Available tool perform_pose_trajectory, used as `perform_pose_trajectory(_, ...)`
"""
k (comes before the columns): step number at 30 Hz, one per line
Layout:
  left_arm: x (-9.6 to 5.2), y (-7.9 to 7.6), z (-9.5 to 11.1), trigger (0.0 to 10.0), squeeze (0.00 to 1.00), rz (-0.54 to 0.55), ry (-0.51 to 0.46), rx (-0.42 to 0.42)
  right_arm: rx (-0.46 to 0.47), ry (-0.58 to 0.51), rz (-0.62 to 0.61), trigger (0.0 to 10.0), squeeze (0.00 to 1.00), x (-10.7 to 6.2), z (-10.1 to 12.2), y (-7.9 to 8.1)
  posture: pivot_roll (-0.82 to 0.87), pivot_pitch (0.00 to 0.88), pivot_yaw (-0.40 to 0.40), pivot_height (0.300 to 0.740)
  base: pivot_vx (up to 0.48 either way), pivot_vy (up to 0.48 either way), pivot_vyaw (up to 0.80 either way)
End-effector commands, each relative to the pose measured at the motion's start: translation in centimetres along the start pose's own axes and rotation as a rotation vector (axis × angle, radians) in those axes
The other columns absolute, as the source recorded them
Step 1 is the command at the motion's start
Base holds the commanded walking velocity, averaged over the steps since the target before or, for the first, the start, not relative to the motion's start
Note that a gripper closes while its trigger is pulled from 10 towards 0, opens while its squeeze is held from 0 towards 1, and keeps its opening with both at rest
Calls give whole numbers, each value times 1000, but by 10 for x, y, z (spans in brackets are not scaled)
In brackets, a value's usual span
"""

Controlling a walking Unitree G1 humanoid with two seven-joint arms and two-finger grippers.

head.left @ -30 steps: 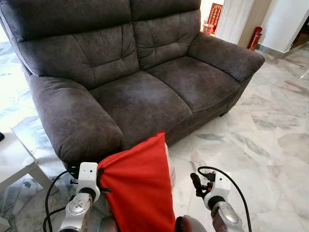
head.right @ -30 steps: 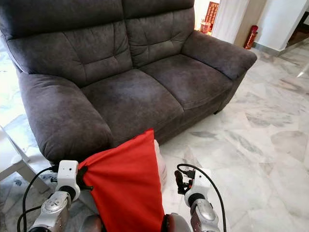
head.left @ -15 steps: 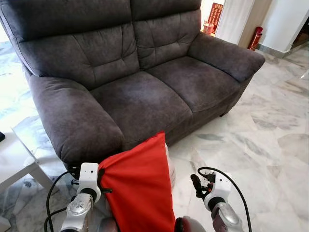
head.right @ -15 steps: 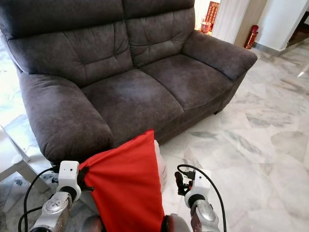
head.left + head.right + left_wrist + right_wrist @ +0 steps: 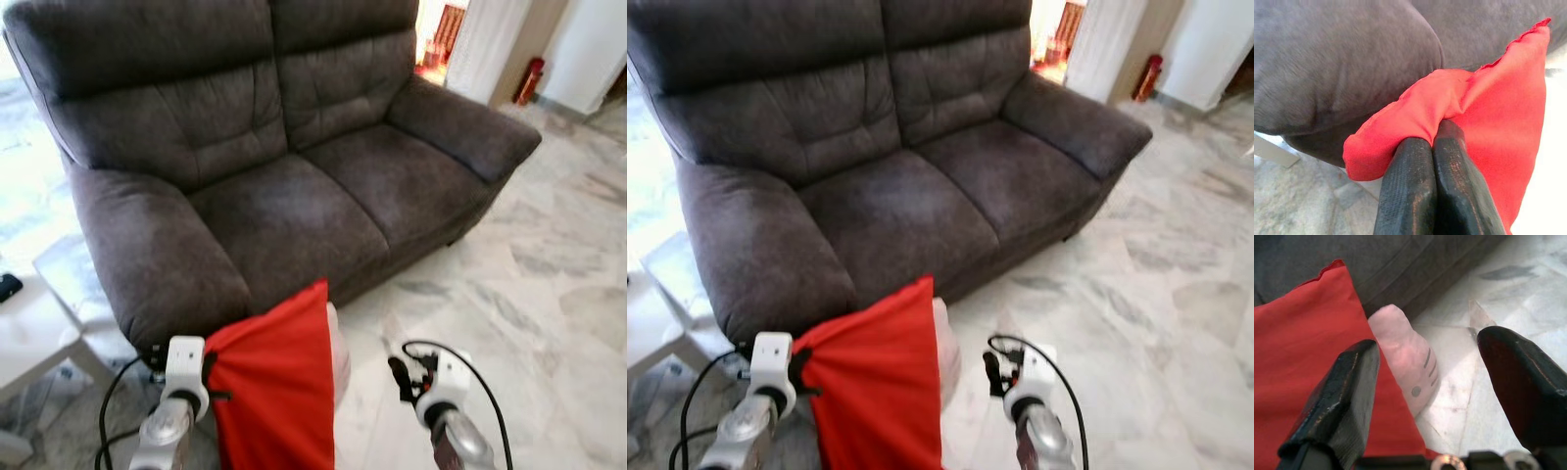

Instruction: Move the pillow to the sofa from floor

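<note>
1. The red fabric pillow (image 5: 274,387) hangs in the air in front of the robot, just before the dark grey suede two-seat sofa (image 5: 284,186) and near its left armrest (image 5: 162,259).
2. The left gripper (image 5: 1431,142) has its two black fingers pressed together on a bunched corner of the pillow's cover, so the whole weight hangs from that pinch.
3. The right gripper (image 5: 1425,382) sits beside the pillow's other edge with its fingers spread wide, holding nothing.
4. The pillow's pale pink plush side with drawn whiskers (image 5: 1408,357) hangs behind the red fabric, close to the sofa's base.
5. The step in hand appears to be the carry: the pillow is off the floor but not yet over the seat cushion (image 5: 284,220).
6. The next move likely calls for raising the pillow above the seat's front edge, reaching forward, then releasing it there; the one-corner grip could slip on the way.
</note>
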State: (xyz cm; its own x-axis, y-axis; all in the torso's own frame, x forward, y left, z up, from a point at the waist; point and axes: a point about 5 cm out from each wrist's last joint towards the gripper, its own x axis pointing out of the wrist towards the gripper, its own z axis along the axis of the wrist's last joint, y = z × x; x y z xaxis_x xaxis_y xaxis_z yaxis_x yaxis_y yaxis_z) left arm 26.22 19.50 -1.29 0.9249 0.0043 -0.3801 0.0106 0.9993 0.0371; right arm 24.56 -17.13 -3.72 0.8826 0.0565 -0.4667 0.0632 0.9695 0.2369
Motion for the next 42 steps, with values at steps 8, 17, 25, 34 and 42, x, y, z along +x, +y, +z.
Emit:
perform_pose_trajectory(8,6,8,24,10000,0,26,-114,6,2,25,-5,10000,0,-1,-3,-2,65,0,-64,740,0,0,0)
perform_pose_trajectory(17,11,5,33,10000,0,3,-135,-10,-5,2,6,10000,0,2,4,1,66,0,-66,740,0,0,0)
perform_pose_trajectory(25,10,2,33,10000,0,-21,-135,-13,1,-17,7,10000,0,4,7,3,72,0,-69,740,0,0,0)
perform_pose_trajectory(34,8,1,30,10000,0,-32,-142,-44,0,-32,18,10000,0,6,10,7,73,0,-73,740,-59,0,0)
perform_pose_trajectory(42,8,1,31,10000,0,-40,-147,-46,-8,-51,28,10000,0,7,14,10,76,0,-75,740,-286,0,0)
